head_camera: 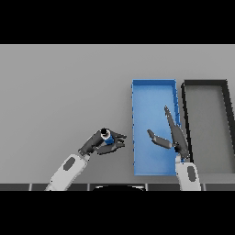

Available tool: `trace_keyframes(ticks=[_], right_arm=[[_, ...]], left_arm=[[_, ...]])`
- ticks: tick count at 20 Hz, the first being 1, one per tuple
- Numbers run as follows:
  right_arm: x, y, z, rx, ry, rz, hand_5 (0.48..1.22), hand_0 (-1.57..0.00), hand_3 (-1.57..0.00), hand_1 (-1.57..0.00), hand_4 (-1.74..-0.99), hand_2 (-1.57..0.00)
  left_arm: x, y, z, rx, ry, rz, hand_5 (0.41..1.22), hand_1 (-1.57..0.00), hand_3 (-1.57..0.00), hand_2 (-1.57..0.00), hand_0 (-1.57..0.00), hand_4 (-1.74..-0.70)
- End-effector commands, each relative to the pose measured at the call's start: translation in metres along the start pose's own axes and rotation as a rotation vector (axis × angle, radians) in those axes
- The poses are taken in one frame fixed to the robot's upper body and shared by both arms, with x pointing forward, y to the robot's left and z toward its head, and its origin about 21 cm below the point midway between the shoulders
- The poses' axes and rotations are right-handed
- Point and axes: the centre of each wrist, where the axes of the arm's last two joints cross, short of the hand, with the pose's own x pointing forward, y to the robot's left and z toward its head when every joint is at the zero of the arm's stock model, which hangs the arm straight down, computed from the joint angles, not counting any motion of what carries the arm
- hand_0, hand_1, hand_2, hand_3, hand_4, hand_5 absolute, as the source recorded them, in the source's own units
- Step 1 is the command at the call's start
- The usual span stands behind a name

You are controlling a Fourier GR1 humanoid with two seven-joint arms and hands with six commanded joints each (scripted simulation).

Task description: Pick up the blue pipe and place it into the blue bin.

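Note:
The blue pipe [108,137] is a short tube with a dark ring-shaped end facing up. My left hand [98,143] is curled round it, just left of the blue bin [142,92]. The pipe sits between the thumb and fingers; I cannot tell if it is lifted off the table. My right hand [175,137] is open over the blue bin, fingers straight and pointing away from me, thumb spread to the left. It holds nothing.
A black bin [204,83] stands right of the blue bin, side by side with it. The grey table [59,87] stretches wide to the left and behind.

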Motion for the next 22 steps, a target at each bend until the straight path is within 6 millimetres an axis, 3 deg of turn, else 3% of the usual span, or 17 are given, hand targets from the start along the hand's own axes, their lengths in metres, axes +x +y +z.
trace_keyframes(ticks=[1, 10, 16, 19, 22], right_arm=[[-0.003, -0.002, 0.004, -0.006, 0.001, 0.009, 0.55, 0.0, 0.0, 0.0, -1.151, 0.0], [-0.004, -0.005, 0.002, -0.016, 0.003, 0.036, 0.571, 0.0, 0.0, 0.0, -1.123, 0.0], [0.006, -0.011, -0.002, 0.009, -0.007, 0.074, 0.578, 0.0, 0.0, 0.0, -1.123, 0.0], [0.008, -0.015, -0.003, 0.026, -0.015, 0.089, 0.578, 0.0, 0.0, 0.0, -1.185, 0.0], [0.01, -0.019, -0.003, 0.039, -0.069, 0.043, 0.569, 0.0, 0.0, -0.02, -1.178, -0.02]], left_arm=[[0.003, -0.003, -0.001, -0.001, -0.025, 0.006, 1.209, -1.54, -1.54, -1.54, -1.53, -1.48], [0.04, -0.006, -0.023, -0.054, -0.054, -0.024, 1.219, -1.57, -1.57, -1.57, -1.57, -1.47], [0.04, -0.006, -0.025, -0.088, -0.035, -0.027, 1.22, -1.57, -1.57, -1.57, -1.57, -1.47], [0.04, -0.006, -0.025, -0.08, -0.038, -0.027, 1.22, -1.57, -1.57, -1.57, -1.57, -1.47], [0.038, -0.004, -0.023, -0.083, -0.047, -0.037, 1.221, -1.57, -1.57, -1.57, -1.57, -1.47]])
